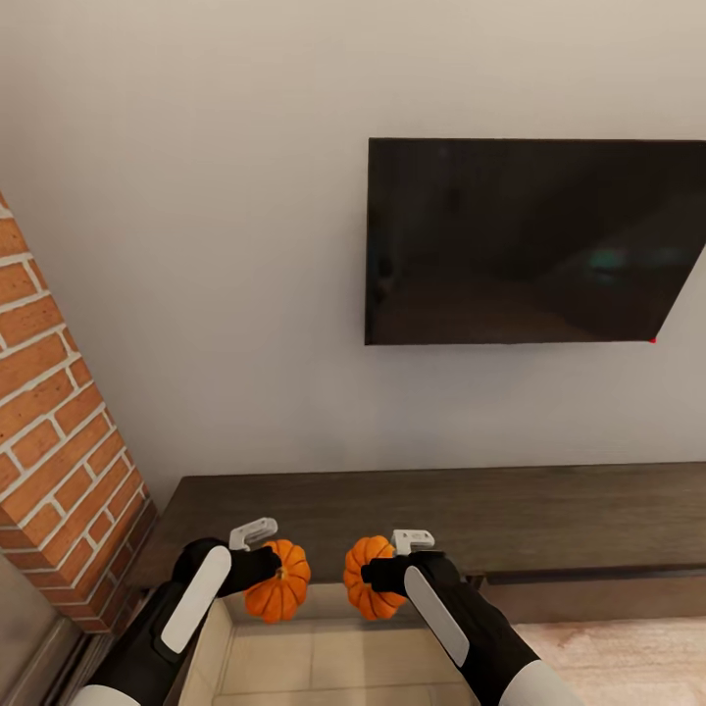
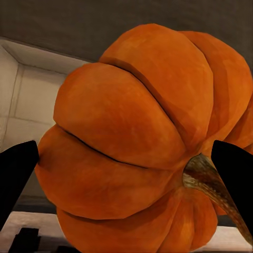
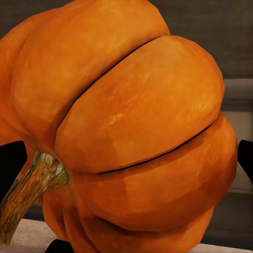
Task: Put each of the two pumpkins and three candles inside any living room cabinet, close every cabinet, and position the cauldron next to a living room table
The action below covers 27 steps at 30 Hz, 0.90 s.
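**Q:** Pumpkins, two in number: where does each sit?

**A:** One pumpkin point(image 1: 279, 580) is clamped in the left pincer point(image 1: 267, 564); the other pumpkin point(image 1: 373, 577) is clamped in the right pincer point(image 1: 384, 572). Both hang side by side, near each other but apart, above the open drawer point(image 1: 324, 657) of the cabinet point(image 1: 549, 515).

**Q:** How do the pincers stand?

**A:** Each is set wide around its pumpkin. In the left wrist view the ribbed orange body point(image 2: 142, 137) lies between two black fingers point(image 2: 16, 174), with its brownish stem point(image 2: 208, 182) beside the finger at the far side. In the right wrist view the second pumpkin point(image 3: 132, 126) shows its stem point(image 3: 29, 187) next to one black finger point(image 3: 9, 161).

**Q:** What lies beneath them?

**A:** The drawer's pale beige inside, seen from above in the head view, between the two black-and-white forearms.

**Q:** And the cabinet itself?

**A:** A long, low, dark-brown unit with a flat top, set against the white wall point(image 1: 196, 245). To the right of the open drawer a second drawer front point(image 1: 598, 579) sits flush.

**Q:** What surrounds it?

**A:** A dark television point(image 1: 534, 240) hangs on the wall above the cabinet. A red brick column point(image 1: 54, 441) stands at the cabinet's left end. Pale wooden floor point(image 1: 637, 657) shows at the lower right.
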Motion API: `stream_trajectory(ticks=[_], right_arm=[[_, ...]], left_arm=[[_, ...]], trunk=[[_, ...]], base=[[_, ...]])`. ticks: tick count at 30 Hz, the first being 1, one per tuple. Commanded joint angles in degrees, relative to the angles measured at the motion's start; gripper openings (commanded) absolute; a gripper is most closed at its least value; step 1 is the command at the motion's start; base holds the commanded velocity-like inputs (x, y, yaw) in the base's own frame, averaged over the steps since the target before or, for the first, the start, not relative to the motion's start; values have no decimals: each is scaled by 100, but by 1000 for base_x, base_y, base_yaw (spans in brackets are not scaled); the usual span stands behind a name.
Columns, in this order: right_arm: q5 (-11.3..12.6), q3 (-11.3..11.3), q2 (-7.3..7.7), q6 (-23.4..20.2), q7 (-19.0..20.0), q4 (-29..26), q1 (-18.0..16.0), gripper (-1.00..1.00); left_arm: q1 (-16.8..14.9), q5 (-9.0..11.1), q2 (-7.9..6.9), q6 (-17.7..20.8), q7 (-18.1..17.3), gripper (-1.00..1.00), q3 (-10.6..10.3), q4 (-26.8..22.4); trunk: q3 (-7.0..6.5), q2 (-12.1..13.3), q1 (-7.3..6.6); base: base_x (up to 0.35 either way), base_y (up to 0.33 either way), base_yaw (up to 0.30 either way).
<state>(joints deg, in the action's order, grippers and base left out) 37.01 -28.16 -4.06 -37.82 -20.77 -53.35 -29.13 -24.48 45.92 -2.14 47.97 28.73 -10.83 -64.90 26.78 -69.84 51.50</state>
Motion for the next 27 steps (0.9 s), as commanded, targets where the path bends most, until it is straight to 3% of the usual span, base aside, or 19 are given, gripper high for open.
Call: stream_trajectory(ticks=[1, 27], right_arm=[[69, -11, 2, -2, -58, -8, -5, -100], [62, 3, 10, 17, 9, -97, -5, -100]], left_arm=[[-8, 63, 4, 12, 91, -100, -14, -13], [-6, 100, 25, 28, 143, -100, -7, -14]], trunk=[[6, -4, 0], [437, -967, 527]], base=[[0, 0, 0], [0, 0, 0]])
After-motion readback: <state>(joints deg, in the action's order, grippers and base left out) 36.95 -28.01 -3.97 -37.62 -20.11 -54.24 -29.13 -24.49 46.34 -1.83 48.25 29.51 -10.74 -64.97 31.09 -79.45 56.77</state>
